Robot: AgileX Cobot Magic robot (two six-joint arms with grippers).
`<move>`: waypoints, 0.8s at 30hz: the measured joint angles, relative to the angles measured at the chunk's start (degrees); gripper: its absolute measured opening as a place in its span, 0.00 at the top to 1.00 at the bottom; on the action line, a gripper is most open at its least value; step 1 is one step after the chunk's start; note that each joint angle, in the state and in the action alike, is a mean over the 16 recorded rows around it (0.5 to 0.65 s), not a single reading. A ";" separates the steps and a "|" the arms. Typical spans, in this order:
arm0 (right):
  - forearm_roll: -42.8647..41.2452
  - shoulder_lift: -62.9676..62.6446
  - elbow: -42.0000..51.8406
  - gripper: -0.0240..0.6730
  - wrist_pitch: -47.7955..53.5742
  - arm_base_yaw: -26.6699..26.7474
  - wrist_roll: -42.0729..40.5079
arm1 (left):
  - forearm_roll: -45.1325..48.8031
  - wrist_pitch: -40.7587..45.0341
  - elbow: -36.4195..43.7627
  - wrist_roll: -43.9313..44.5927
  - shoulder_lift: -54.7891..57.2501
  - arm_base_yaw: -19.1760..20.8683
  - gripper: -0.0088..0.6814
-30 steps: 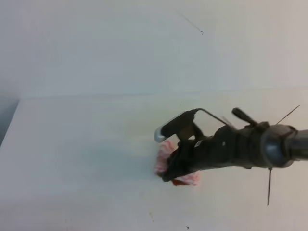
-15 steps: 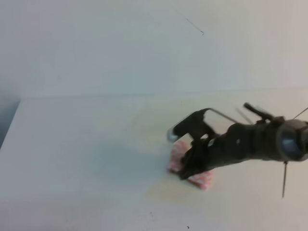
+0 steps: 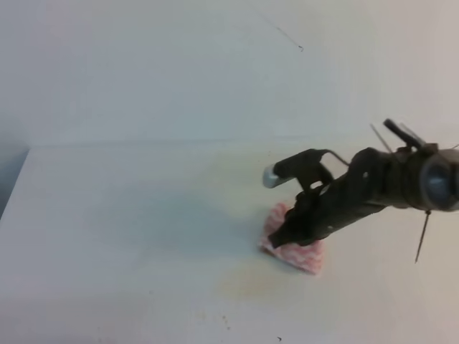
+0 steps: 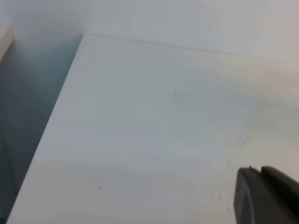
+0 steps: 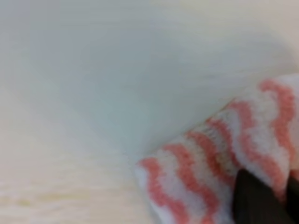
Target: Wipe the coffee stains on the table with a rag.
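Your rag [image 3: 294, 249] lies flat on the table [image 3: 129, 215], right of centre in the high view: pink-red and white wavy stripes, nap fuzzy (right wrist view blurred but clear enough). Right gripper [image 3: 287, 236] presses down on it, fingers clamped on the cloth. Coffee stains [image 3: 247, 283] show only as a faint yellowish smear just front-left of the rag. Left gripper [image 4: 266, 196]: you get both dark fingers, side by side, at the left wrist view's corner; whether it's apart or together, cannot tell.
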 joint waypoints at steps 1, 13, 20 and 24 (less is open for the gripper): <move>-0.03 0.03 -0.36 0.92 0.65 1.39 -0.01 | 0.00 0.00 0.00 0.00 0.00 0.00 0.99; -2.90 0.02 -1.56 0.92 5.54 19.28 1.41 | 0.02 -0.24 0.62 0.00 0.00 0.00 0.99; -15.16 -1.26 -1.55 0.92 9.27 19.55 10.49 | 0.02 -0.24 0.62 0.00 0.00 0.00 0.99; -23.25 -2.64 -1.41 0.92 10.75 15.65 17.08 | 0.02 -0.24 0.62 0.00 0.00 0.00 0.99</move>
